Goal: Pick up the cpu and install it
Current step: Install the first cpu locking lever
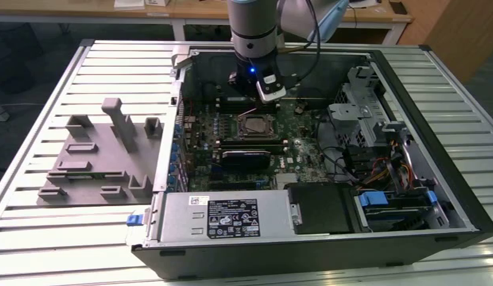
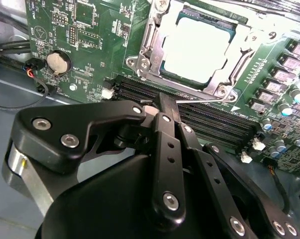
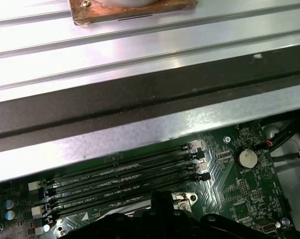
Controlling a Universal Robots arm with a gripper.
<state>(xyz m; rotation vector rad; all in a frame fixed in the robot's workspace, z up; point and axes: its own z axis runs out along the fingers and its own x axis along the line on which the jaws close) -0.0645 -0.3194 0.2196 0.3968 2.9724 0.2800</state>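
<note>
The exterior view has the arm reaching down into the open computer case (image 1: 437,196), which is laid on its side on a slatted metal table (image 1: 40,208) so that the motherboard (image 1: 298,149) faces up and can be worked from above. The gripper (image 1: 267,101) is held low over the board, just beyond the socket as that view looks at it.

And the cpu (image 2: 197,45) is seen in the second wrist view, lying flat inside the socket frame (image 2: 234,69), its pale metal top turned up and the frame's metal border set around it. It is judged to be seated already, though whether the frame is latched down cannot be told. In the exterior view the socket (image 1: 253,126) is found near the middle of the board, just in front of the gripper.

The gripper's black linkage (image 2: 165,164) is seen from behind in the second wrist view, its fingers drawn together to a narrow tip over the memory slots (image 2: 210,124). Nothing is gripped between them. The tip is held apart from the cpu, beside the socket rather than over it.

In the first wrist view the memory slots (image 3: 125,174) and a coin cell (image 3: 247,158) are picked out along the board's edge. On the exterior view's left, a grey fixture (image 1: 99,158) is left standing on the table.
</note>
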